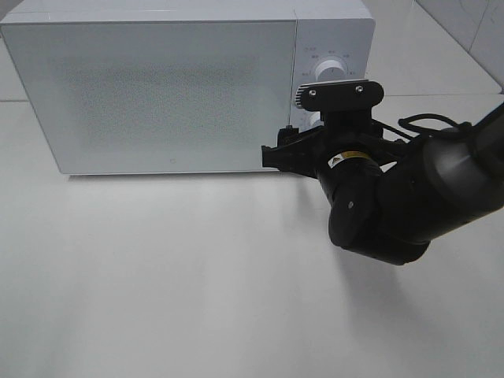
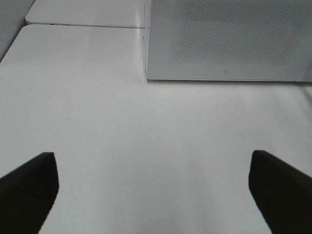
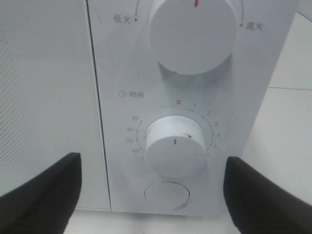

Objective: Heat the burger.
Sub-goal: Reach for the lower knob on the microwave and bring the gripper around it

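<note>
- The burger is nowhere in view. The microwave (image 1: 173, 87) has its door (image 1: 157, 94) shut, so it probably sits inside, though the frosted panel hides that.
- The right jaws stand apart on either side of the timer knob (image 3: 175, 146) without touching it. They seem lined up to grip and turn it, since its mark points at zero.
- The left jaws hang wide apart over the bare desk (image 2: 146, 146), out of the way.

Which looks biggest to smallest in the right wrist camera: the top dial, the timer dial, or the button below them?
1. top dial, largest, though partly cut off by the frame.
2. timer dial.
3. button, smallest.
All sit on one panel, so nearness barely matters.
</note>
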